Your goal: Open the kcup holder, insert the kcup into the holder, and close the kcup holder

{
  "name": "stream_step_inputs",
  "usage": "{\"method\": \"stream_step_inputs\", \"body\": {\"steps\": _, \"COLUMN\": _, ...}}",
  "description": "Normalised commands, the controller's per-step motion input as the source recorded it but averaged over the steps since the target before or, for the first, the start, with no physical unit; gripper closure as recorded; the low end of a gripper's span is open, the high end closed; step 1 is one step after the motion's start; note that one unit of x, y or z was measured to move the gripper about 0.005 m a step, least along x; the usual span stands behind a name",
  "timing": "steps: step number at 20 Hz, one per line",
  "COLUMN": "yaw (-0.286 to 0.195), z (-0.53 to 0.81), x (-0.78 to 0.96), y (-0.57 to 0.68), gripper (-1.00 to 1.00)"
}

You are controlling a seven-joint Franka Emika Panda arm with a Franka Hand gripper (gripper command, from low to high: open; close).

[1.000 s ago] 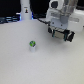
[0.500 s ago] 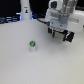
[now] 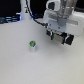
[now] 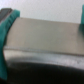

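one small kcup [image 3: 32,45] sits toward the exterior view's left on the pale tabletop [image 3: 20,65], a stubby white cylinder with a green top, standing upright and by itself, well apart from everything else. behind it, at the far edge toward the exterior view's left, a tall white bottle-like object [image 3: 24,9] stands against a dark, bluish background that is too blurred to read. moving toward the exterior view's right, the white robot arm [image 3: 60,12] comes down from the upper edge, and below its bulky white body hangs a dark boxy mass [image 3: 59,36] with a few small bright specks on it; whether this is the kcup holder, the claw, or both together i cannot tell, since the shapes merge at this size. the wrist view is filled by a broad grey-brown slab [image 4: 45,42] with a smooth, dull sheen and a rounded lower corner, seen very close; teal-green padded fingers [image 4: 9,22] show at one side of it and another teal sliver at the opposite corner, lying against or just beside the slab. the claw looks spread wide around that slab, though whether it presses on it i cannot tell. the tabletop is plain, off-white and evenly lit, with a soft shadow under the arm.
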Motion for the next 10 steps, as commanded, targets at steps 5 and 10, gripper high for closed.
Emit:
{"method": "stream_step_inputs", "body": {"steps": 5, "yaw": -0.077, "z": 0.35, "x": 0.31, "y": -0.06, "gripper": 1.0}}
{"method": "stream_step_inputs", "body": {"steps": 10, "yaw": -0.141, "z": 0.45, "x": 0.22, "y": -0.19, "gripper": -1.0}}
